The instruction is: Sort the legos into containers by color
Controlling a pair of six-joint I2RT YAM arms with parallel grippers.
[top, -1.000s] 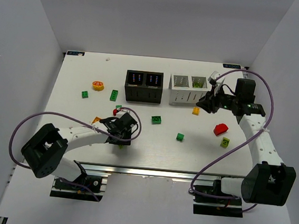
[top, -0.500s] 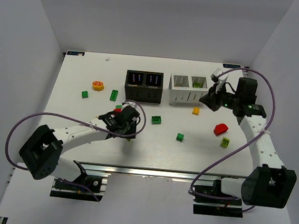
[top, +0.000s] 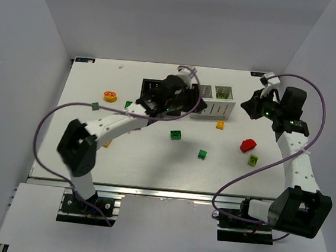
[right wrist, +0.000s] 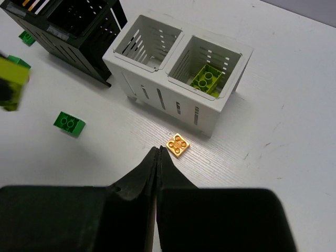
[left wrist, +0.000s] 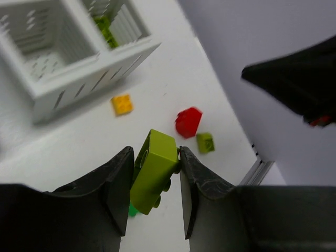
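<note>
**Lime brick pinched in the left gripper, held up beside the white container**

The left gripper (left wrist: 154, 157) is closed to the width of a lime brick (left wrist: 155, 176) and clamps its studded face and underside. The brick hangs tilted above the table, near the white container (right wrist: 173, 39), whose right compartment already holds another lime brick (right wrist: 206, 79). The right gripper (right wrist: 157, 153) has its fingers pressed together with nothing between them, poised over an orange-yellow plate (right wrist: 178, 144) just in front of that container. The brick looks light, rigid and smooth — probably slippery. A hold across the flat walls rather than the studs should suit it best; tilted as it is, it could pivot in the grip, so it is best released low over the compartment.
</note>
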